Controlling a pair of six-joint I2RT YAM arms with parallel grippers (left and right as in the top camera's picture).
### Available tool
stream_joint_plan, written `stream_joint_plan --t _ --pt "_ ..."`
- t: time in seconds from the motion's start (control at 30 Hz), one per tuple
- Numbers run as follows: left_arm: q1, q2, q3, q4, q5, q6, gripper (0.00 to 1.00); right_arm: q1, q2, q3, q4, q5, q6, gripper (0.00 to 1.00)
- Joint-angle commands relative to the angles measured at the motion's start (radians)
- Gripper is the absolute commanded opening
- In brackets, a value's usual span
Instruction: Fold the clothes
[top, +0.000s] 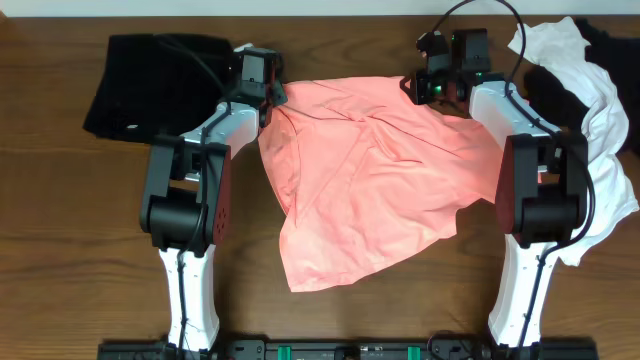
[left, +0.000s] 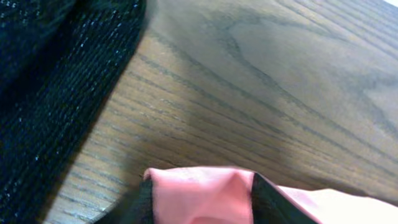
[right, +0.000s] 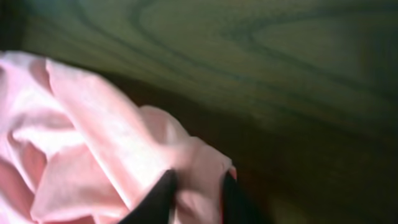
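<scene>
**Overhead:** the salmon T-shirt (top: 370, 180) lies crumpled mid-counter (top: 60, 250) between the arms. A black garment (top: 150, 85) is at far left and a white garment (top: 600, 130) at far right. The left claw (top: 272, 95) and right claw (top: 418, 88) sit at the T-shirt's two far corners.

**Left wrist:** the claw is closing on a pink fold, with the black garment near.

**Right wrist:** the claw is closing on pink cloth.

**Judgement:** lift both corners level and draw them apart evenly, so the wrinkled body flattens before any fold.
</scene>
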Motion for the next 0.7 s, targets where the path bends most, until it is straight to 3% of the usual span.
stream_joint_plan --t 0.0,0.1,0.67 --pt "0.005 0.03 0.002 -0.003 -0.002 0.007 0.25 0.021 0.009 -0.004 0.01 -0.003 0.005 0.01" --pt "0.005 0.035 0.002 -0.007 -0.002 0.007 0.06 0.024 0.009 -0.004 0.021 -0.003 0.01 0.01" --pt "0.082 -0.052 0.019 0.017 -0.008 0.064 0.06 -0.051 -0.003 -0.001 0.139 -0.006 0.016 0.01"
